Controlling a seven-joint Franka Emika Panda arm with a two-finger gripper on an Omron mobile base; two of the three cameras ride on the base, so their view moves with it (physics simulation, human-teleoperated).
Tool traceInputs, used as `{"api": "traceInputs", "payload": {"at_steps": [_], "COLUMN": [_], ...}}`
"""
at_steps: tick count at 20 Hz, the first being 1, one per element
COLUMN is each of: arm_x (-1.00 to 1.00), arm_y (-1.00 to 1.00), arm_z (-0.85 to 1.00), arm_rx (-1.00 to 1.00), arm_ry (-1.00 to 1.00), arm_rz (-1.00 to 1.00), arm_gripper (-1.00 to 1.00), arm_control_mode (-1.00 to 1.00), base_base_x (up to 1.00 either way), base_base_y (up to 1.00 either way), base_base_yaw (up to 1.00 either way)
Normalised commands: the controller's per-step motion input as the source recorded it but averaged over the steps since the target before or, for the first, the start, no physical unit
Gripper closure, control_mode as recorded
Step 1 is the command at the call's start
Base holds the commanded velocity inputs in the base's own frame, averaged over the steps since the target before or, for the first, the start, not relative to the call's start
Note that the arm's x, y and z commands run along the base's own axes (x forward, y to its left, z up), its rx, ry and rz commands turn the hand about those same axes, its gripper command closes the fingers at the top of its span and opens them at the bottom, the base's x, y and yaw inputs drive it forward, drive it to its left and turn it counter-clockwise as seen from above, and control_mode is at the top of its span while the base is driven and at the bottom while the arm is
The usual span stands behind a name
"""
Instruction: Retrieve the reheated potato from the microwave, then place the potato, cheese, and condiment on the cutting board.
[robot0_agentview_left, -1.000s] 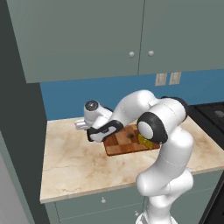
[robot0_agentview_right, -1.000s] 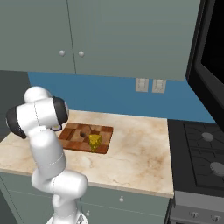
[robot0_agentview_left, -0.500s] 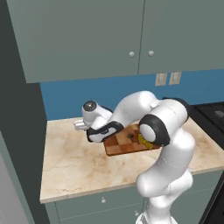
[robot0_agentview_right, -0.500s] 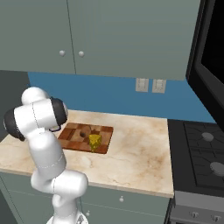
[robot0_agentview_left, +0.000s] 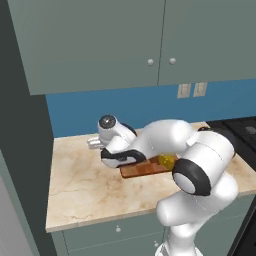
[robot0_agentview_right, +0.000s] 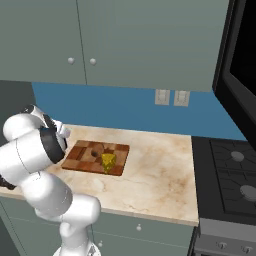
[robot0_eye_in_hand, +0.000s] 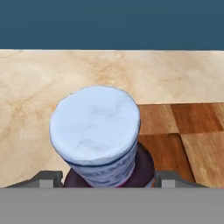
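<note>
Pale-capped, the condiment (robot0_eye_in_hand: 98, 135) fills the lower centre of the hand view between the two fingertips (robot0_eye_in_hand: 43, 179), over the left edge of the cutting board (robot0_eye_in_hand: 183, 135). Cheese (robot0_agentview_right: 108, 160) already lies on that board, a dark lump beside it, probably the potato. Setting the bottle down seems the step in hand; next, lower and release. Fingers sit half-spread, apparently clasping the bottle.

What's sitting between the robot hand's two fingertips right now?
In the hand view, the condiment bottle, pale cap up, stands between the fingertips of the hand, at the cutting board edge.
</note>
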Motion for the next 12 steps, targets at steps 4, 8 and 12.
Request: {"api": "traceInputs", "payload": {"at_steps": [4,8,12], "arm_x": [-0.04,0.00,0.00], "arm_y": [-0.59,-0.53,-0.37], "arm_z": [0.35,0.11,0.00], "arm_rx": [0.00,0.00,0.00], "arm_ry": [0.00,0.00,0.00], "arm_rz": [-0.02,-0.01,0.00], "arm_gripper": [1.00,1.00,1.00], "arm_control_mode": [-1.00,-1.00,-1.00], "base_base_x": [0.00,0.00,0.00], "base_base_y": [0.00,0.00,0.00], "base_base_yaw": [0.00,0.00,0.00]}}
